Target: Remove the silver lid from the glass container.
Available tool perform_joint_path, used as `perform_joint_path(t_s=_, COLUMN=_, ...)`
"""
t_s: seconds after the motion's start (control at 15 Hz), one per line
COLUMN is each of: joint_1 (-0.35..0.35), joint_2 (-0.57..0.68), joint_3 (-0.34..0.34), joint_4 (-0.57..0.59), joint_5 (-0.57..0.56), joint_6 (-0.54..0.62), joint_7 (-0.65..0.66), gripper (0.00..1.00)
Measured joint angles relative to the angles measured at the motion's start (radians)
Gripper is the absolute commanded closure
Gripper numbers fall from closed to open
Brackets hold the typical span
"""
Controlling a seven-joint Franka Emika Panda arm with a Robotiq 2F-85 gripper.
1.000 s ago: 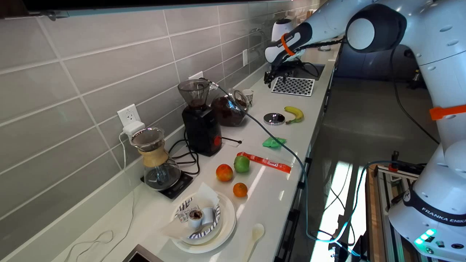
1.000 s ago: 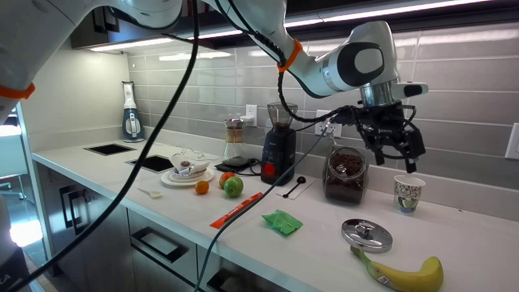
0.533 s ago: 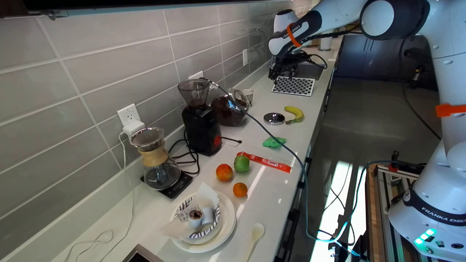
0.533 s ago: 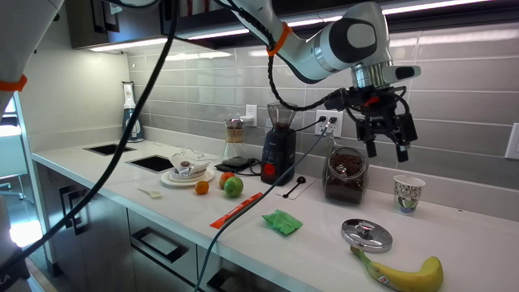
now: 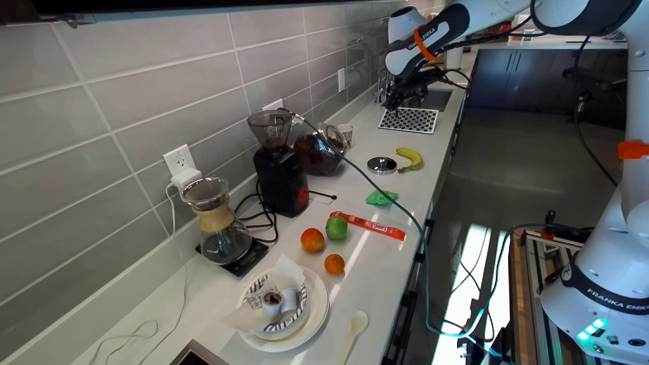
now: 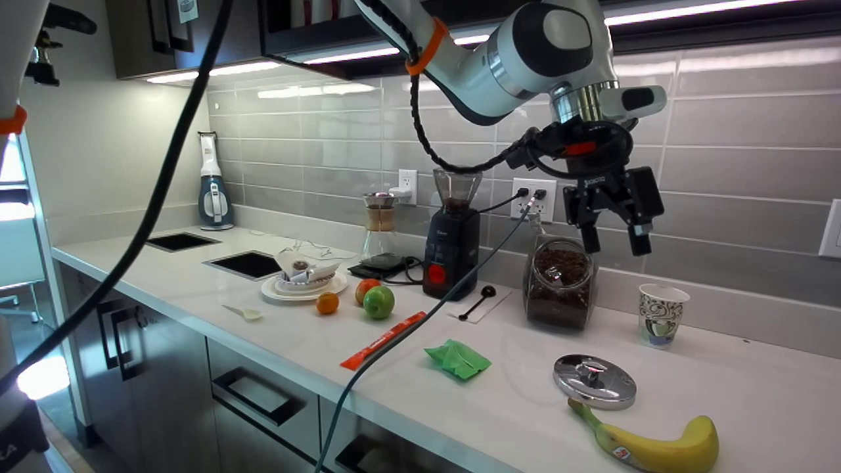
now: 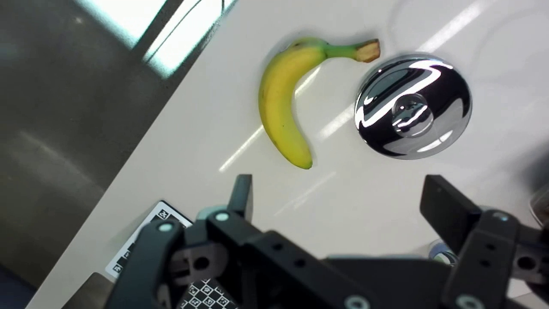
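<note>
Looks done as asked: can see lid (image 6: pixel 594 382) lying knob-up on desk (image 6: pixel 742 387), just beside banana (image 6: pixel 657 453), well apart from uncovered jar (image 6: pixel 560 295). Only need to back off, probably. See tool (image 6: pixel 615 243) spread wide, gripping nothing, hanging over desk. On edges: mind wall (image 6: pixel 755 249) close behind jar and cup (image 6: pixel 662 315); watch cable (image 5: pixel 427 284) crossing front edge (image 7: pixel 150 134) of desk. In wrist view, see banana between lid and that edge, so would rate fall risk for lid low. Should have best room going straight up, next best across between lid and cup.
</note>
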Motion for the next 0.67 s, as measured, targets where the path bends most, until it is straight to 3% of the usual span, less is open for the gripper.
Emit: perform_joint_path(t_s=0.67, joint_1=-0.002, joint_2=-0.025, joint_3=-0.006, joint_4=-0.026, joint_5=-0.008, joint_6=0.001, joint_7=0.033, gripper=0.0)
